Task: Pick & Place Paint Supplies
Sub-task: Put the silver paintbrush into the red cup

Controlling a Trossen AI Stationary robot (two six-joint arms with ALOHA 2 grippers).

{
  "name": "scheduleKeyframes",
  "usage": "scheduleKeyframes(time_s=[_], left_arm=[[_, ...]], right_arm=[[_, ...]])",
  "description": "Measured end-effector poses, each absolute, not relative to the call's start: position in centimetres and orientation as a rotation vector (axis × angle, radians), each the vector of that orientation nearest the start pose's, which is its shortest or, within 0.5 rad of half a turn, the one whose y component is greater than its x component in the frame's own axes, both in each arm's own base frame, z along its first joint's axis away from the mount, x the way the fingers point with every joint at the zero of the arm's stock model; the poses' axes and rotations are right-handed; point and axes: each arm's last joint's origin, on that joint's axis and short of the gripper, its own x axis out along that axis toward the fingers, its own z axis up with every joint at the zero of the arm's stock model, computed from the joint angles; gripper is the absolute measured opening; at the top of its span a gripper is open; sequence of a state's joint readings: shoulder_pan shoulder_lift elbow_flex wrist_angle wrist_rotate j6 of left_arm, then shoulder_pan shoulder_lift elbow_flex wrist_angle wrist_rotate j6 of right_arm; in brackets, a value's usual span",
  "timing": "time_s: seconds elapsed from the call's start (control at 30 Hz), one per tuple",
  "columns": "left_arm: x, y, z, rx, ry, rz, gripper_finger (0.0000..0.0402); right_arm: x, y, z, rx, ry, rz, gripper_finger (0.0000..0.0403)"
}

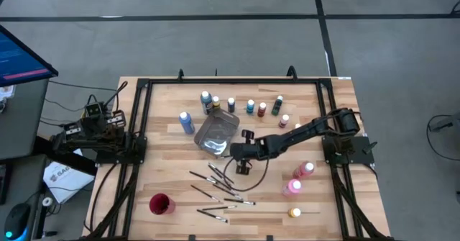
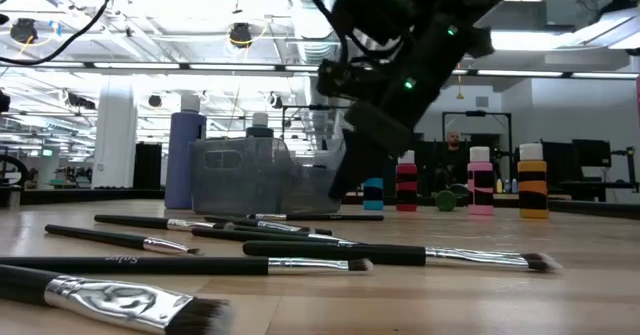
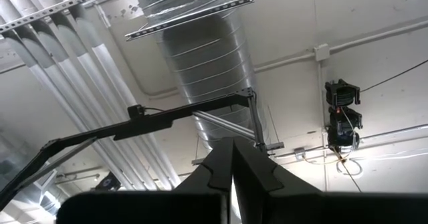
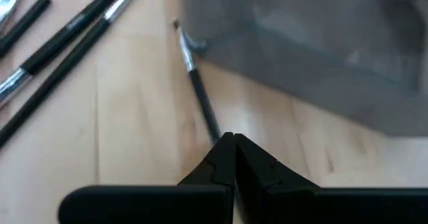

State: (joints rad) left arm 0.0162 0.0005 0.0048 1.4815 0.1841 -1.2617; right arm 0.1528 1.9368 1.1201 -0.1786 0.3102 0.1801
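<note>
Several thin dark paintbrushes (image 1: 219, 187) lie loose on the wooden table near its front. Small paint bottles (image 1: 251, 106) stand in a row at the far side, and a blue one (image 1: 187, 122) stands left of the grey tray (image 1: 215, 134). My right gripper (image 4: 234, 138) is shut and low over the table, just beside the tray's near right corner (image 1: 233, 149). One paintbrush (image 4: 194, 77) lies from its fingertips toward the tray. My left gripper (image 3: 233, 150) is shut, points up at the ceiling, and its arm is folded at the table's left edge (image 1: 100, 129). My right gripper comes slanting down from the table's right side. Its shut fingertips (image 4: 224, 147) meet the handle end (image 4: 212, 129) of the paintbrush, which lies flat on the table. Whether they touch or pinch that end I cannot tell, since the tips hide it.
Two pink bottles (image 1: 305, 170) (image 1: 292, 188) and a yellow one (image 1: 295, 213) stand at the near right. A red cup (image 1: 162, 203) stands at the near left. The tray's wall (image 2: 250, 175) rises right beside the right gripper.
</note>
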Motion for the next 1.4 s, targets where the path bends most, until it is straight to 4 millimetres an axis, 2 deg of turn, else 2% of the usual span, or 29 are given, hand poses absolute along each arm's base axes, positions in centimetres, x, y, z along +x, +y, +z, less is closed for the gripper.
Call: scheduleKeyframes(time_s=[0.2, 0.43, 0.63, 1.13, 1.27, 1.4], left_arm=[[0.9, -0.5, 26.1, -0.866, -1.16, -1.022, 0.0003], [0.9, -0.5, 26.1, -0.865, -1.16, -1.022, 0.0003], [0.9, -0.5, 26.1, -0.865, -1.16, -1.022, 0.0003], [0.9, -0.5, 26.1, -0.865, -1.16, -1.023, 0.0003], [0.9, -0.5, 26.1, -0.865, -1.16, -1.022, 0.0003], [0.9, -0.5, 26.1, -0.865, -1.16, -1.022, 0.0003]], right_arm=[[36.9, 3.7, 12.2, -0.036, 0.946, -0.268, 0.0], [36.2, 4.3, 11.3, 0.037, 0.937, -0.246, 0.0], [35.6, 6.7, 11.1, 0.077, 0.942, -0.21, 0.0], [33.3, 14.2, 11.1, 0.253, 0.952, -0.138, 0.0], [33.3, 15.6, 12.2, 0.289, 0.985, -0.134, 0.0], [35.3, 16.4, 15.3, 0.36, 0.946, -0.149, 0.0]])
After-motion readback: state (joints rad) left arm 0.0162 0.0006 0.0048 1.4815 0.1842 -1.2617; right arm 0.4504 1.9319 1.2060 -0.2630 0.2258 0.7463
